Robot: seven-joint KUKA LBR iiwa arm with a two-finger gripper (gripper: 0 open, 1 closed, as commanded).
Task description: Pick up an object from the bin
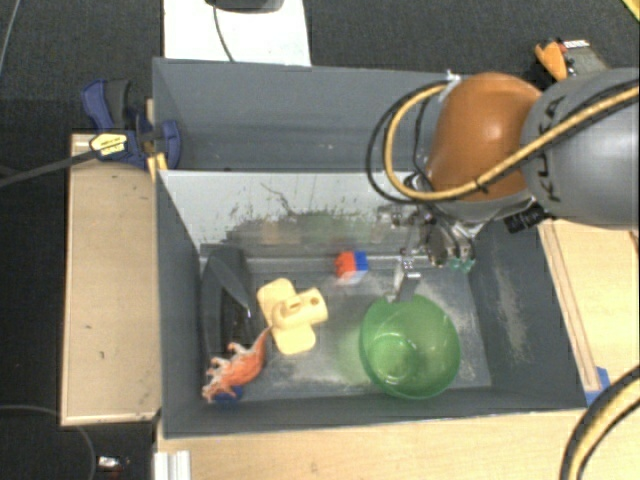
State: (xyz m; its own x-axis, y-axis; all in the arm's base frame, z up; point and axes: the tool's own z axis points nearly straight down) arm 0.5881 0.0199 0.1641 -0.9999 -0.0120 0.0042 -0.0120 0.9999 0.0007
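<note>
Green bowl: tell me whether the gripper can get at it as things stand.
Probably yes. The gripper hangs just over the far rim of the green bowl, nothing lies between them, and the yellow toy and the small orange-and-blue piece sit apart on the view's left.

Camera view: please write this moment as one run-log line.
gripper | over far rim of green bowl | bowl upright | nearest other: small red-and-blue thing
</note>
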